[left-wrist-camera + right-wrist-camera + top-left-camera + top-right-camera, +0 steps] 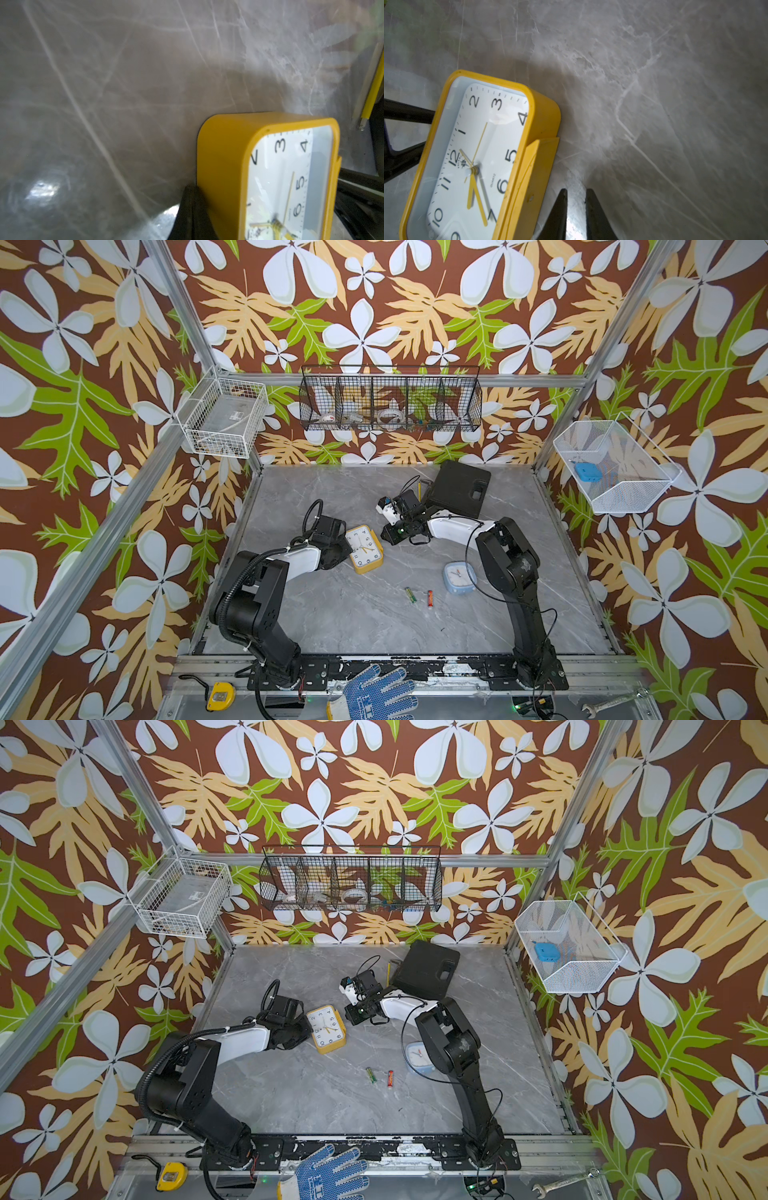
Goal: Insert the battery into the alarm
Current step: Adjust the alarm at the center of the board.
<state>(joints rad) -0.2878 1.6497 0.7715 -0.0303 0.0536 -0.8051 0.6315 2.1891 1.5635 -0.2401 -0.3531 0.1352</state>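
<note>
The yellow alarm [365, 549] [326, 1028] lies face up on the grey marble table, its white dial showing. My left gripper [192, 188] [347, 549] is shut with nothing in it, its tips against the alarm's left side. My right gripper [576, 190] [385, 534] sits low by the alarm's right side. Its fingers [591, 207] stand a narrow gap apart, with bare table between them. A green battery [410, 594] [371, 1075] and a red battery [430, 598] [390, 1078] lie loose on the table, nearer the front, away from both grippers.
A small light-blue clock [458, 578] lies by the right arm's elbow. A black case [457, 489] and a yellow stick [419, 489] sit at the back. Wire baskets [390, 400] hang on the walls. A blue glove [374, 695] and a tape measure [219, 696] lie on the front rail.
</note>
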